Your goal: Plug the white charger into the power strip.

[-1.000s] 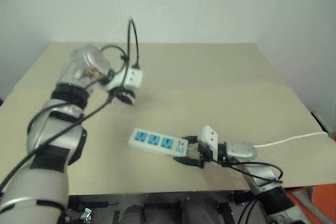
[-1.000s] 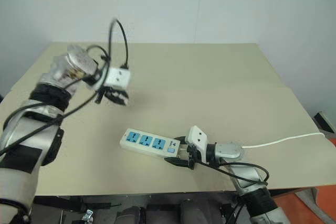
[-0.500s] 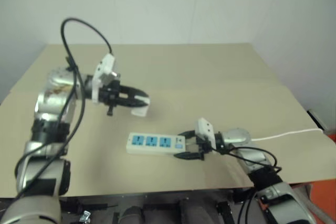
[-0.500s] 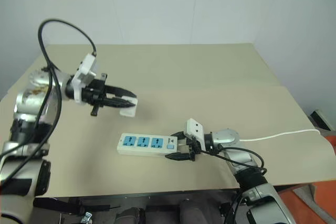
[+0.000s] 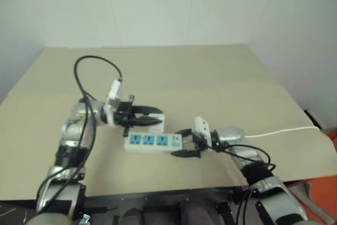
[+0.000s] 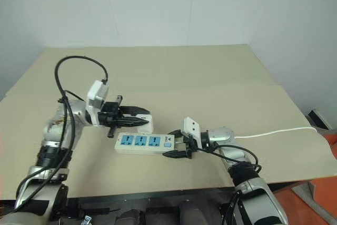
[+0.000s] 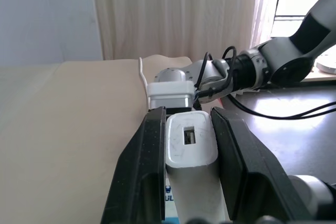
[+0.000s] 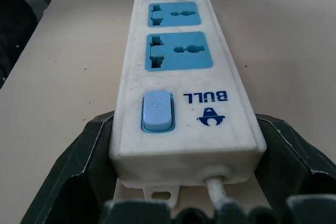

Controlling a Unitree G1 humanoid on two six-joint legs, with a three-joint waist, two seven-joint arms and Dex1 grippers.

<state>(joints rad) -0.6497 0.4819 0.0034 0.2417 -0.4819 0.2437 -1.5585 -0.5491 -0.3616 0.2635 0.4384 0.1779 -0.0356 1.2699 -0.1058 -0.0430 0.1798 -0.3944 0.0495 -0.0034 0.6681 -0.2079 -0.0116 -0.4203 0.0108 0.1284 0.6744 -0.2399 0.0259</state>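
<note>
The white charger (image 7: 191,141) is pinched between the two black fingers of my left gripper (image 5: 151,121), which points level toward my right. The charger (image 6: 146,125) hangs well above the power strip (image 6: 141,142), clear of it. The power strip (image 8: 178,72) lies flat near the table's front, its three blue socket faces up and its switch at the cord end. My right gripper (image 6: 176,146) clasps that cord end, a finger (image 8: 79,166) hugging each long side.
The strip's thin white cord (image 5: 284,130) runs right to the table's edge. The tan table (image 5: 221,77) stretches back to a white wall. A black cable (image 5: 97,61) loops above my left wrist. An orange object (image 5: 324,193) sits beyond the table's right front corner.
My left arm has swung up a little and in from the far left with the charger, its wrist turning level, ending well above the strip. The right gripper stays on the strip's end.
</note>
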